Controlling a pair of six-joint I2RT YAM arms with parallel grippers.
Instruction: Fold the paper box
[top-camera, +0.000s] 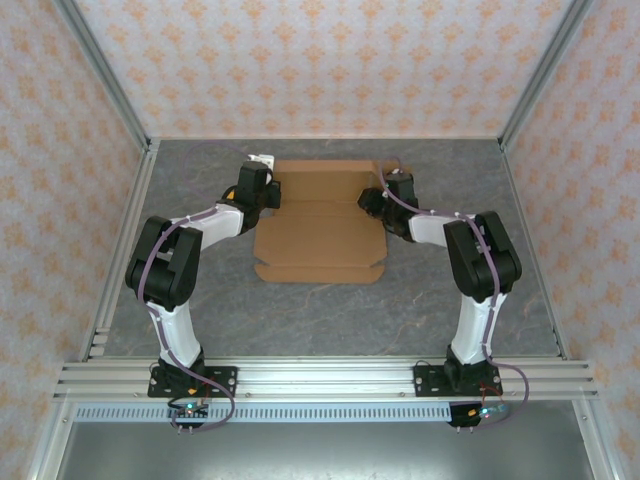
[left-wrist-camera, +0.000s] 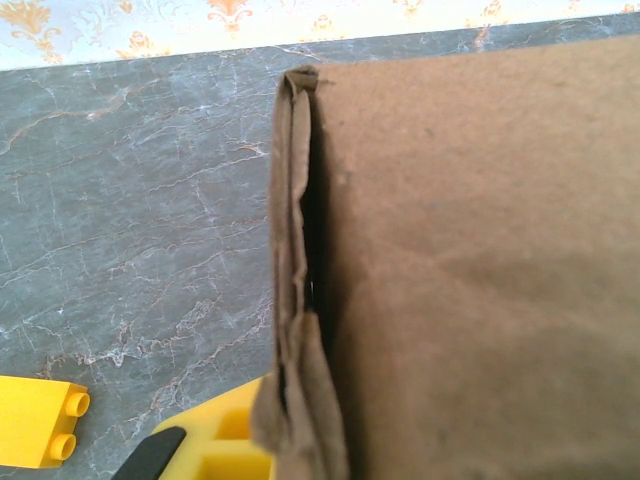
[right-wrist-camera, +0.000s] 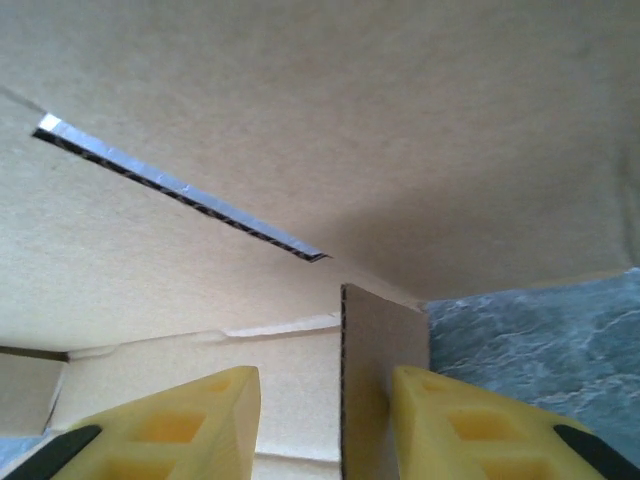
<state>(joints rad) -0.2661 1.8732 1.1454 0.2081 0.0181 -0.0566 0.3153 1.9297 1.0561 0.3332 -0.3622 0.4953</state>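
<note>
We see the box (top-camera: 320, 240) partly folded on the grey marbled table (top-camera: 330, 320), just toward 12 o'clock from its middle. It is a brown cardboard box, matte, with notched corners at its 6 o'clock edge. Its creases run from 9 to 3 o'clock. The outline is close to square, so we cannot call its long axis. The left gripper (top-camera: 262, 193) sits at the 9 o'clock edge, clenched on a doubled, rumpled fold of cardboard beside its yellow finger (left-wrist-camera: 225, 445). The right gripper (right-wrist-camera: 322, 390) is at the 3 o'clock edge, its jaws apart. An upright corrugated tab (right-wrist-camera: 375, 350) stands between its ribbed yellow fingers, below a slanting slit (right-wrist-camera: 180, 190).
</note>
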